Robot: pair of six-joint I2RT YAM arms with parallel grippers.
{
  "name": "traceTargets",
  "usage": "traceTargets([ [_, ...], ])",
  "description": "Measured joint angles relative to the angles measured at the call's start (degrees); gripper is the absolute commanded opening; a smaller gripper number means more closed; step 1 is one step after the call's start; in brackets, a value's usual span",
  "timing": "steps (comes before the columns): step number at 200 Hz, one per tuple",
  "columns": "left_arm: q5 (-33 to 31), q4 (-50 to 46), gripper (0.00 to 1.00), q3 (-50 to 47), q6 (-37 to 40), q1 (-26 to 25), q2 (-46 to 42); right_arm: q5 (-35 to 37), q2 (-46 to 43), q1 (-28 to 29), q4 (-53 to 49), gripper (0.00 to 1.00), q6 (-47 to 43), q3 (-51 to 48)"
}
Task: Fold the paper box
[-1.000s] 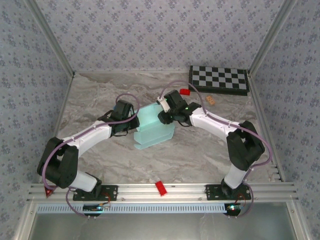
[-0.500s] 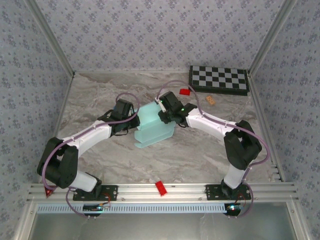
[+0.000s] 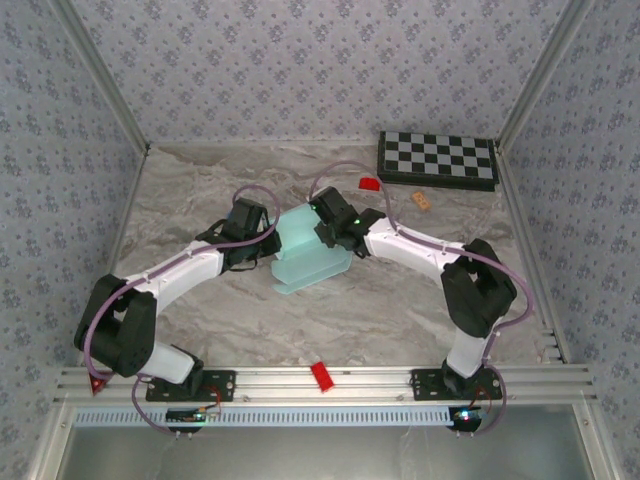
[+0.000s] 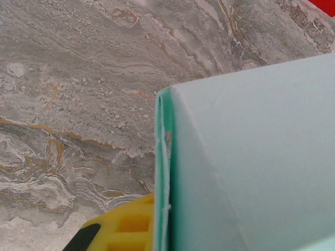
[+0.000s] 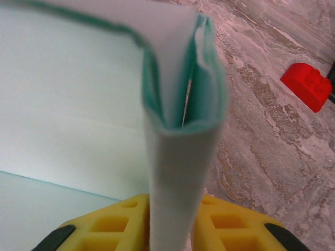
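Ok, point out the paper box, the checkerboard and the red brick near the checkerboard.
paper box [image 3: 308, 255], top external view, middle of its pale blue panel.
checkerboard [image 3: 438, 158], top external view, centre of the board.
red brick [image 5: 308, 84], right wrist view, its top face.

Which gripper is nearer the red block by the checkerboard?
Right. The right gripper is at the paper box side nearest the red block, the left gripper across the box.

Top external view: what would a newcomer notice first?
The pale blue paper box stands out, half folded at the middle of the table, with the left hand and right hand meeting on it from either side. In the right wrist view a folded flap of it stands between that hand's yellow fingers. A black-and-white checkerboard lies in the far right corner.
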Motion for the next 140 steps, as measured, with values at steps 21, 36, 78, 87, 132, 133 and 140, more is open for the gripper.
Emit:
traceTargets([
  [21, 0.17, 0.00, 0.00, 0.00, -0.02, -0.02, 0.00, 2.75, 0.63, 0.90, -0.74, 0.26, 0.02, 0.66],
  [36, 0.17, 0.00, 0.00, 0.00, -0.07, -0.02, 0.00, 4.90, 1.29, 1.57, -1.31, 0.25, 0.04, 1.31],
  [78, 0.20, 0.09, 0.00, 0.00, -0.37, -0.11, 0.00, 9.79, 2.62, 2.86, -2.89, 0.24, 0.33, 2.73],
  [87, 0.22, 0.22, 0.00, 0.00, -0.39, -0.15, 0.00, 10.64, 2.93, 2.97, -3.28, 0.24, 0.57, 3.06],
  [132, 0.37, 0.44, 0.00, 0.07, -0.42, -0.15, 0.00, 14.19, 4.66, 3.56, -4.98, 0.22, 2.08, 5.03],
  [133, 0.35, 0.44, 0.00, 0.09, -0.44, -0.15, 0.00, 14.23, 4.70, 3.56, -5.01, 0.21, 2.10, 5.07],
  [140, 0.37, 0.50, 0.00, 0.09, -0.44, -0.15, 0.00, 14.69, 5.05, 3.63, -5.31, 0.20, 2.49, 5.44],
])
